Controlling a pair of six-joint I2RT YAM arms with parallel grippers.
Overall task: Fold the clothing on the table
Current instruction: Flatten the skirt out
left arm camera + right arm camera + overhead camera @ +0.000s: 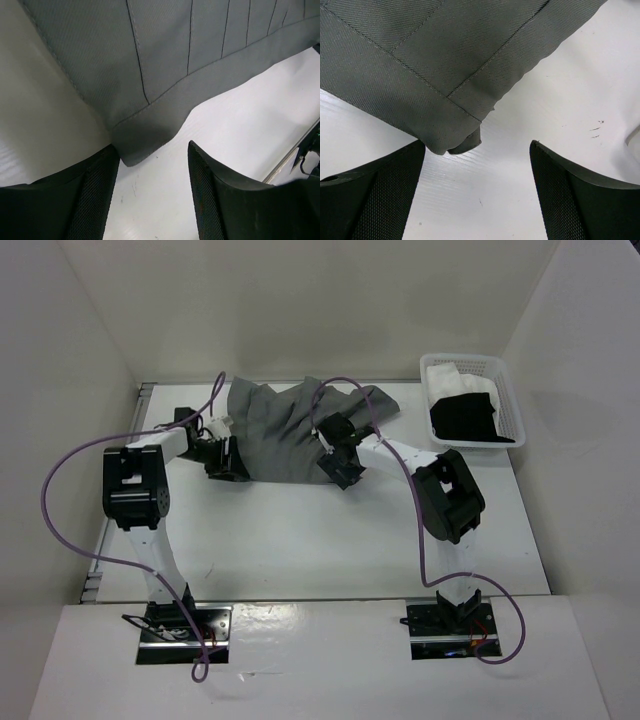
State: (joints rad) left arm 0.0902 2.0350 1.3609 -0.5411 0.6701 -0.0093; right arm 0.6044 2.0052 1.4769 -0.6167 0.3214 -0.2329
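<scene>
Grey pleated skirt lies spread on the table at 12 o'clock, well toward the far edge. Its long axis runs about 9-to-3, with the near hem stretched between the two arms. Left gripper sits at the skirt's near-left corner, so the cloth lies toward 1 o'clock from it. Right gripper sits at the near-right corner, cloth toward 11 o'clock. Both are about equally near, one corner each. In the left wrist view the left gripper has its jaws apart and holds nothing. The hem corner of the skirt points down into the gap at 12 o'clock, just beside the left-hand finger; contact can't be told. In the right wrist view the right gripper is wide open and empty, with the skirt corner at 11 o'clock just ahead of the gap, slightly curled under. Judgement: the next move looks like a pinch on both near corners, then carrying them toward 12. The basket at 2 o'clock holds a white garment and a black garment, well apart from the skirt.
</scene>
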